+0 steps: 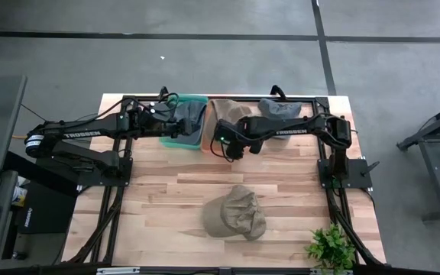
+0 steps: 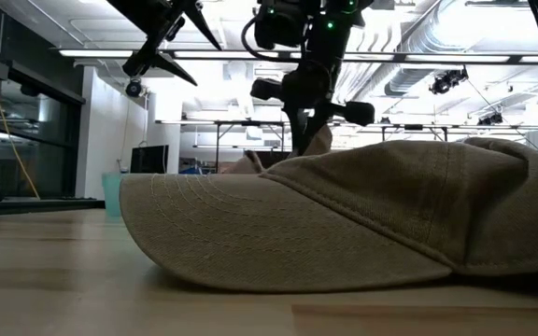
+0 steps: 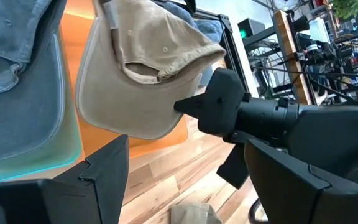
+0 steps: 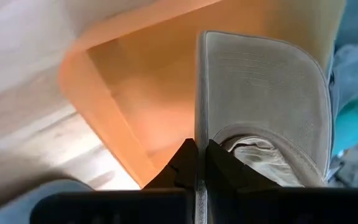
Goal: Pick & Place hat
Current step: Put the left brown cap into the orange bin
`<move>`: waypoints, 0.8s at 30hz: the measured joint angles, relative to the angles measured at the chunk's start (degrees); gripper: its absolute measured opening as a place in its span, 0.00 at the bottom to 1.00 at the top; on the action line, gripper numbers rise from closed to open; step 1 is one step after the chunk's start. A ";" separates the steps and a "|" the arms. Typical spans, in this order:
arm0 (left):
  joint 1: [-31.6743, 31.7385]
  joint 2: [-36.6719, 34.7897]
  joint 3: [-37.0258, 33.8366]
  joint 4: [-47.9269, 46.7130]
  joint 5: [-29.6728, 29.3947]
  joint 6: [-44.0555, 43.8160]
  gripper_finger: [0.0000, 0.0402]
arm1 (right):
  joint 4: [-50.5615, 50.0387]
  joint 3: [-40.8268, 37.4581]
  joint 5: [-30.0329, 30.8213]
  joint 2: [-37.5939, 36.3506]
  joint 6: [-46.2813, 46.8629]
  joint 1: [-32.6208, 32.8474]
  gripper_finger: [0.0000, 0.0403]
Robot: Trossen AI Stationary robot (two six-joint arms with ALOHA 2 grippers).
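A tan cap (image 4: 266,81) is in my right gripper (image 4: 201,155) over the orange bin (image 4: 135,81) at the table's far middle. It also shows in the left wrist view (image 3: 142,74). A second tan cap (image 1: 235,214) lies flat on the table near the front edge and fills the low view (image 2: 344,215). My left gripper (image 3: 185,149) is open and empty, just left of the orange bin, above the teal bin (image 3: 36,137) that holds grey-blue hats (image 3: 11,56). My right gripper pinches the edge of the held cap's brim (image 4: 199,134) between its two shut fingers. The fingers come from above, pointing down. The brim stands on edge and the crown (image 3: 160,43) lies beside it over the orange bin. I cannot tell whether it touches the bin.
A grey hat (image 1: 281,109) lies at the far right of the table behind the right arm. A small green plant (image 1: 331,246) stands at the front right corner. The arms' black frames run along both table sides. Bare wood lies between the bins and the near cap.
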 joint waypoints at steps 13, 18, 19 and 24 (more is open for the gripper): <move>0.00 0.00 0.00 -0.02 0.10 -1.77 0.69 | 1.70 0.02 -6.89 0.00 -6.17 -4.40 0.13; 0.00 0.00 0.00 0.00 0.10 -1.92 0.69 | 1.81 0.03 -8.17 0.00 -3.13 -5.94 0.29; 0.00 0.00 0.00 -0.02 0.10 -1.92 0.69 | 1.97 0.04 -8.23 0.00 -2.35 -6.15 0.31; 0.00 0.00 0.00 0.00 0.01 -1.90 0.69 | 6.09 0.04 -1.22 -0.06 1.74 -6.79 0.42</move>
